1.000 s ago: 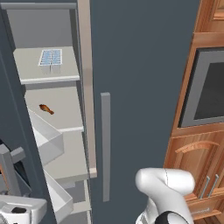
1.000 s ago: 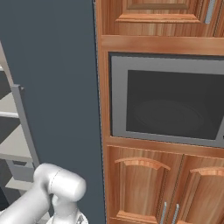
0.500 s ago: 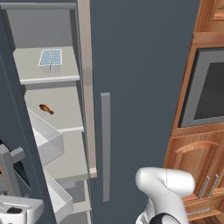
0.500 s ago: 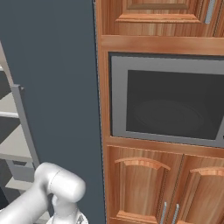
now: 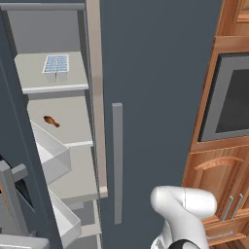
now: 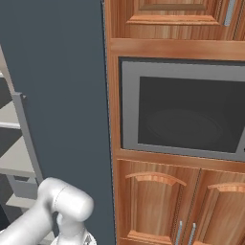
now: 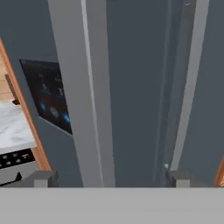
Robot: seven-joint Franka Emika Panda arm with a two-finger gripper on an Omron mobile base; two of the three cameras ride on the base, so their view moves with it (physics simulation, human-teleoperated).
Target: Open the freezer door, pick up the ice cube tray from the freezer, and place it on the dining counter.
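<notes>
Freezer door (image 7: 52, 105) is seen swung open, with the long bar handle (image 7: 81, 87) standing between the two fingertips in the hand view; the gripper (image 7: 109, 179) is set wide, tips well out to either side of the bar, with no contact on it and nothing held. From the gripper, the dispenser panel (image 7: 50, 98) with its blue lights lies to the left of the handle in that view. The ice cube tray (image 5: 56, 64) is located on the upper shelf (image 5: 48, 80) of the freezer (image 5: 58, 136), seen in the left base view, flat, near the shelf's front edge, with its long axis judged to run roughly front to back into the compartment. A small brown item (image 5: 51, 121) lies on the shelf below, well apart from the tray. White door bins (image 5: 48, 155) are seen at the lower left of that view, beside the shelves. Judged relation for the coming move: the gripper sits low at the door handle, so the tray lies up and across from it, inside the compartment; the bar must be cleared backward first, then the tray reached high, with the jaws probably closing across its short side. Exact gripper-to-tray offset cannot be told.
</notes>
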